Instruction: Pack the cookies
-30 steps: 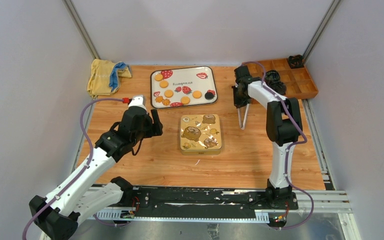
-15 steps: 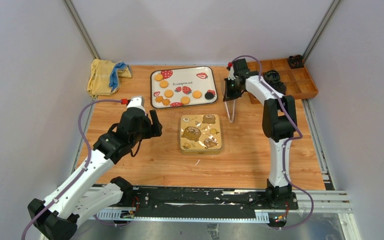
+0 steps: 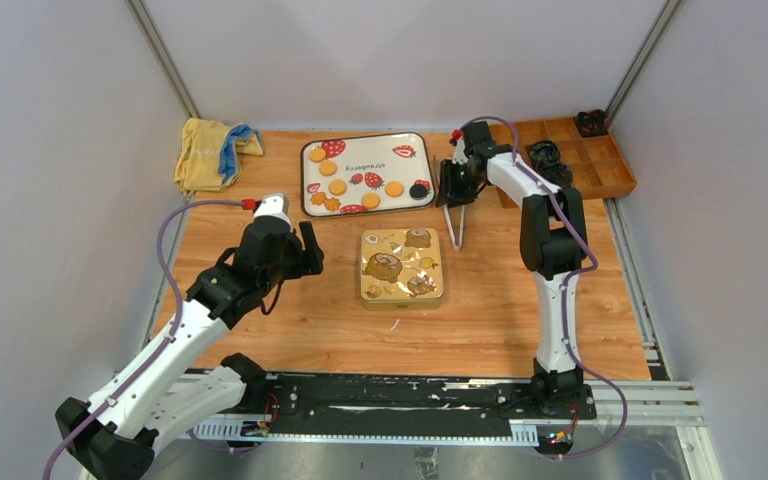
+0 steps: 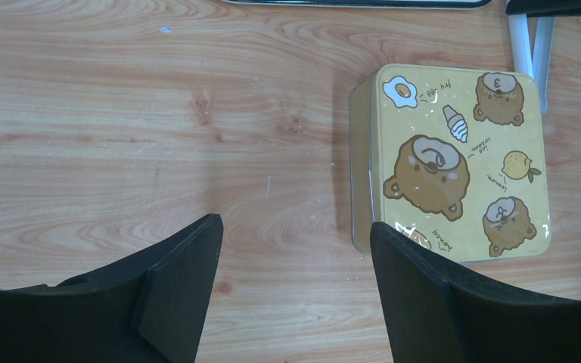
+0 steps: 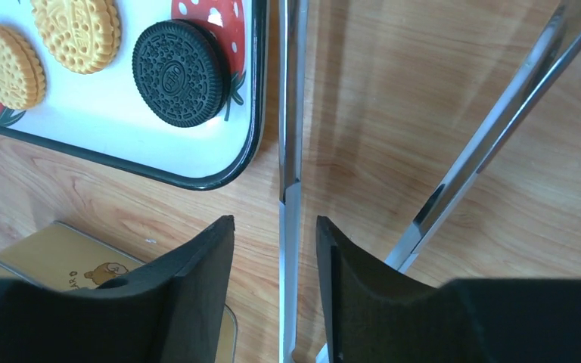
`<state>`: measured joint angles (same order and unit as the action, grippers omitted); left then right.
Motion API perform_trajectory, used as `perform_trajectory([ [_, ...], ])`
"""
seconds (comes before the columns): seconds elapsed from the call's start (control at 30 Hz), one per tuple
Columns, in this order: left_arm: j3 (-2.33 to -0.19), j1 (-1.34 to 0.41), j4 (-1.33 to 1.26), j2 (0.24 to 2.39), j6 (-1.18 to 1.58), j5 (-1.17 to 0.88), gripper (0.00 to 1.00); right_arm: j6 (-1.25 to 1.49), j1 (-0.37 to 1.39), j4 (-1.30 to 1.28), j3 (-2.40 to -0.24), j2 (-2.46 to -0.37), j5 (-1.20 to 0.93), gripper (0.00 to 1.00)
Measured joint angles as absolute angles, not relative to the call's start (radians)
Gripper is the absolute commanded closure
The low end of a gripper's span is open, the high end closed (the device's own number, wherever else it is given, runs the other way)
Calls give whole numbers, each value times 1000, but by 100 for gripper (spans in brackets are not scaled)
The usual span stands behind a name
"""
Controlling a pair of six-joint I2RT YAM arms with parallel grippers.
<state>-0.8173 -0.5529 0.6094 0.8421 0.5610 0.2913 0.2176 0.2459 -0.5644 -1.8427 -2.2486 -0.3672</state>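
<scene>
The cookies [image 3: 337,187] lie on a white strawberry-print tray [image 3: 365,138]: several golden ones and a black one [image 5: 179,72] at its right end. A shut yellow bear-print tin [image 3: 402,267] sits in front of the tray. My right gripper [image 3: 453,192] hovers just right of the tray. Its jaws [image 5: 276,223] stand open around one arm of the metal tongs [image 5: 291,113], with a gap on each side. The other tongs arm splays out to the right. My left gripper [image 4: 295,242] is open over bare wood, left of the tin [image 4: 458,162].
A yellow and blue cloth [image 3: 210,152] lies at the back left. An orange compartment tray [image 3: 580,160] with black items sits at the back right corner. The tongs [image 3: 456,225] point towards the near side, right of the tin.
My right arm swung left towards the tray carrying the tongs. Its jaws went from shut to open and the tongs' arms spread apart. The left arm stayed put.
</scene>
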Motion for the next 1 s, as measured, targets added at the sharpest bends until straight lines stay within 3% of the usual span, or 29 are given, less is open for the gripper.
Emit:
perform_trajectory([
  [0.27,-812,-553,604,842,561,291,24,233,246,-539,-1838,-2199,-385,50],
  [0.37,-796,-553,598,845,561,291,42,243,246,-523,-1817,-2128,-383,51],
  [0.43,-790,-553,591,859,562,290,58,246,246,-509,-1784,-2059,-376,58],
  [0.47,-790,-553,584,873,561,288,66,247,246,-505,-1765,-2022,-370,65],
  [0.53,-790,-553,564,908,562,285,83,249,246,-489,-1716,-1950,-355,94],
  [0.57,-790,-553,550,936,554,281,88,251,246,-484,-1683,-1909,-347,99],
  [0.63,-790,-553,525,991,560,278,96,254,248,-478,-1605,-1827,-327,100],
  [0.73,-789,-553,482,1085,561,264,100,254,260,-471,-1488,-1737,-292,100],
  [1.0,-764,-553,319,1308,583,187,100,250,426,-486,-1219,-1671,-165,100],
])
